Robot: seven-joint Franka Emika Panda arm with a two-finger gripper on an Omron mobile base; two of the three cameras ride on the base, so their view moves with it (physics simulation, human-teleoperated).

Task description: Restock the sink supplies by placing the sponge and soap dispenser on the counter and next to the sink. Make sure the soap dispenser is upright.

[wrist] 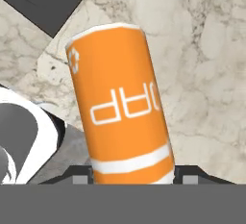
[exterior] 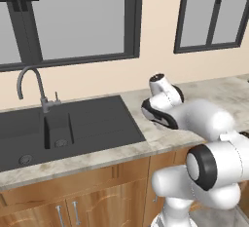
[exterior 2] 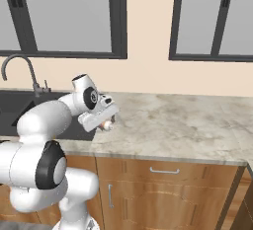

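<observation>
Placement step: fingers (wrist: 132,175) clamp the orange white-lettered soap bottle (wrist: 120,103) over the marbled beige worktop (exterior 2: 188,125), beside the black sunken sink (exterior: 73,123). Next, I judge: lower it upright, release.

Marbled stone counter (exterior 2: 188,120), matt black sink (exterior: 92,123), smooth orange soap dispenser (wrist: 120,107).

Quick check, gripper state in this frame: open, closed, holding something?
Gripper: closed on the soap dispenser, an orange bottle with white lettering held between the jaws, above the counter beside the sink.
</observation>
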